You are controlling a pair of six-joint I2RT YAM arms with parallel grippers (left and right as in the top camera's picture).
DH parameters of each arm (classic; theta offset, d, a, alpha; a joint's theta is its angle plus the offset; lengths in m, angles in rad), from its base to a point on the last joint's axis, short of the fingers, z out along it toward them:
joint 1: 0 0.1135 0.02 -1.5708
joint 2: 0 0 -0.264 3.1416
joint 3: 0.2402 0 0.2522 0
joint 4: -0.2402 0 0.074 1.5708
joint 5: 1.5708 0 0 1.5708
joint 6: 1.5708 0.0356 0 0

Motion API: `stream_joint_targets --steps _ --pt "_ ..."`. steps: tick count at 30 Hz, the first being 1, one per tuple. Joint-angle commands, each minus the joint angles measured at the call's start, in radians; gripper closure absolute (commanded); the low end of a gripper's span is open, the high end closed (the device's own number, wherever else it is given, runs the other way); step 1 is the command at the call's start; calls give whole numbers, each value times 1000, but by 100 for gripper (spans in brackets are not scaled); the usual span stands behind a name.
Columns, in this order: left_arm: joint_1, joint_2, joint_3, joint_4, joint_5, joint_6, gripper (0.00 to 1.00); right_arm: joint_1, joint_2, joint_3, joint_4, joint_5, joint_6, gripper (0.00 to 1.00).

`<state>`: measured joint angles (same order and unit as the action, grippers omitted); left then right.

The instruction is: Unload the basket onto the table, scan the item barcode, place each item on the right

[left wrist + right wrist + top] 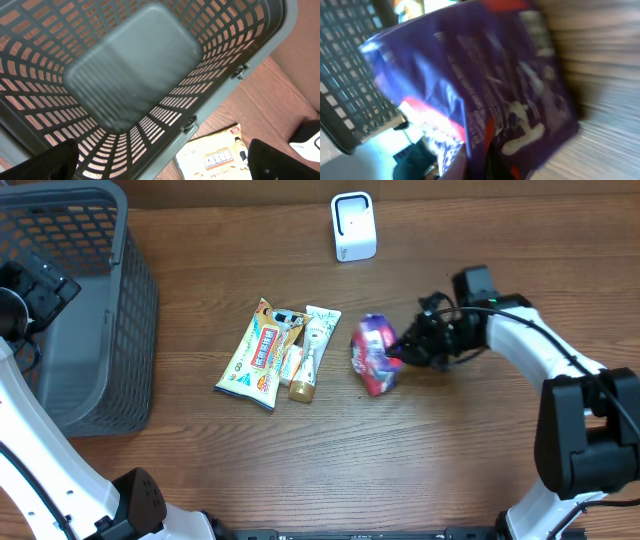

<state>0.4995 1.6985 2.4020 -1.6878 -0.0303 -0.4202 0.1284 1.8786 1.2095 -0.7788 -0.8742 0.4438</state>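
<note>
- Overhead: the purple snack pouch (pixel 374 356) is seen right of centre, held up above the wooden table (pixel 480 470). Its long axis runs roughly away from the robot, at a slight slant.
- The right gripper (pixel 404 350) is set against the pouch's right-hand edge, so the pouch lies to the left of the pincer. The right arm is by far the nearer one.
- The white barcode scanner (pixel 352 226) is stood at the far side of the table, beyond the pouch and a little to its left, well apart from it. That bearing is judged not to be what the coming move turns on: the pouch has to be laid down on the table, about where it is.
- A yellow packet (pixel 256 356) and a white tube (pixel 312 345) are laid side by side between the pouch and the grey basket (pixel 110 320).
- The left gripper (pixel 40 288) is held over the basket, far from the pouch.
- Left wrist: the basket's slotted walls and floor are looked into from above. The two fingers (pixel 55 160) are seen at the lower corners, spread wide with nothing between them.
- Right wrist: the frame is filled by the pouch, heavily blurred. It appears to be pinched at its lower edge by clenched jaws, though the jaws themselves cannot be made out clearly.
</note>
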Motion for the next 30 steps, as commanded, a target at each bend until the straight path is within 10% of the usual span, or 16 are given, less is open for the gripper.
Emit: stream_joint_targets --steps 1,7,14,30 --pt "4 1 3 -2 5 -10 0 -75 -3 -4 -29 193 -5 77" --pt "4 1 3 -2 5 -10 0 -166 -3 174 -291 441 -161 38" --pt "4 1 3 -2 5 -10 0 -147 -3 350 -426 455 -319 17" --pt "4 1 3 -2 5 -10 0 -70 5 -37 2 315 -229 25"
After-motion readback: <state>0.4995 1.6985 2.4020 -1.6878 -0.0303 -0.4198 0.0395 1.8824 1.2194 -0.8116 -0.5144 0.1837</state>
